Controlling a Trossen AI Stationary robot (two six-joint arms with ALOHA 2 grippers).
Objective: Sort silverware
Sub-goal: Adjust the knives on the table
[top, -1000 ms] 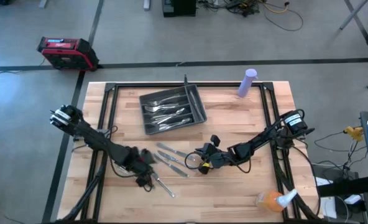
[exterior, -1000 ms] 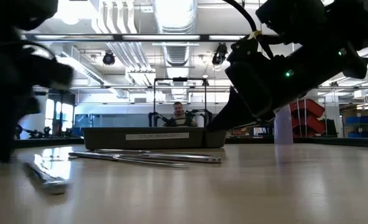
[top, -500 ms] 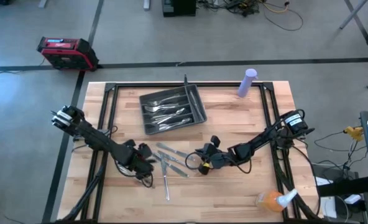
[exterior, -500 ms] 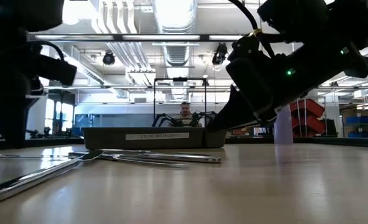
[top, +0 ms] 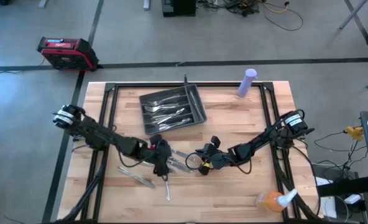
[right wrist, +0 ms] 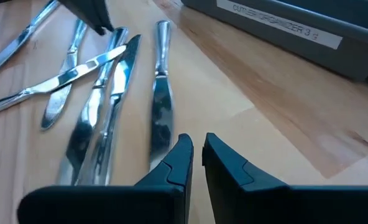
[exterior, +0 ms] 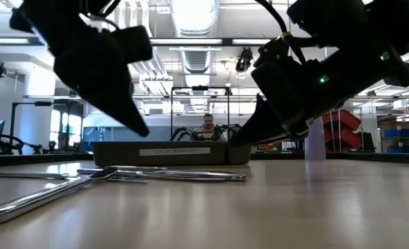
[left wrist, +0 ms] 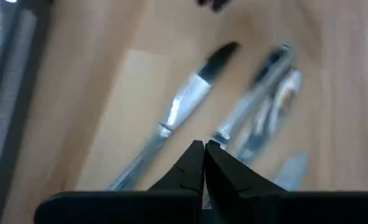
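Silverware (top: pixel 173 163) loose on table; left hand (top: pixel 161 155) closed above, right hand (top: pixel 198 164) nearly closed.

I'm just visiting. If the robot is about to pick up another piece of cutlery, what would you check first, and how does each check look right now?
1. Left tool above the loose silverware: ok.
2. Left tool empty: ok; its fingers are shut with nothing between them.
3. Left tool opened for a grasp: not ok.
4. Right tool out of the way: not ok; it sits close beside the same pile.
5. Tray within reach, unblocked: ok.
6. Which piece is targeted: cannot tell.
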